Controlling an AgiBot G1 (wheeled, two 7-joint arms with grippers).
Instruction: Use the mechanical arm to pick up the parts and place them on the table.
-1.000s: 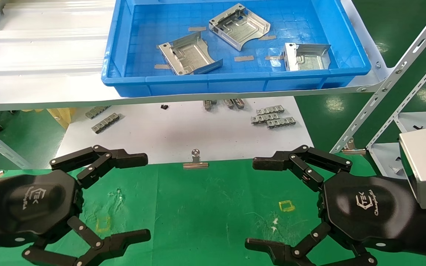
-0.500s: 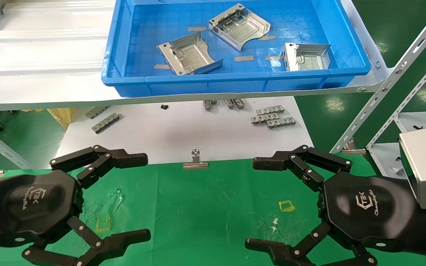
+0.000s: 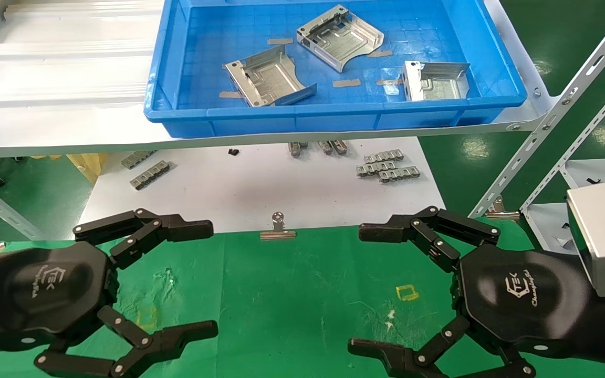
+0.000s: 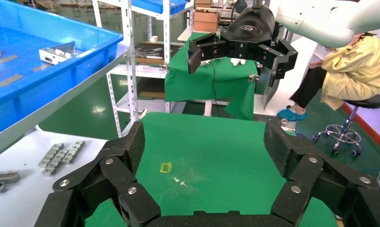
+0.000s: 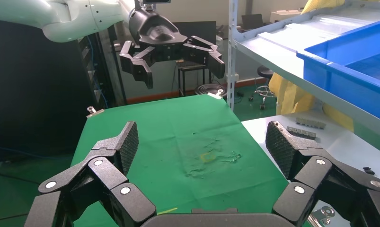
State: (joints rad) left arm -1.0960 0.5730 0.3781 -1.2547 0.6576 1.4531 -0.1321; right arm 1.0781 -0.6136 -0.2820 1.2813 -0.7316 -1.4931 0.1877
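Three shiny silver parts lie in the blue tray (image 3: 334, 113) on the raised shelf: one at the left (image 3: 268, 79), one at the back (image 3: 340, 37), one at the right (image 3: 434, 81). My left gripper (image 3: 205, 281) is open and empty above the green table (image 3: 292, 294), near the front left. My right gripper (image 3: 363, 289) is open and empty above the table's front right. The two grippers face each other. In the left wrist view the left gripper (image 4: 204, 146) frames bare green cloth; in the right wrist view the right gripper (image 5: 202, 146) does too.
A white sheet (image 3: 260, 184) behind the cloth carries small grey notched strips (image 3: 386, 165) and a metal clip (image 3: 278, 231) at its edge. Flat grey tape pieces (image 3: 345, 83) lie in the tray. A slotted metal rack frame (image 3: 570, 100) stands at the right.
The left gripper is still in the same place; its fingers have begun to close. The right gripper and the parts have not moved.
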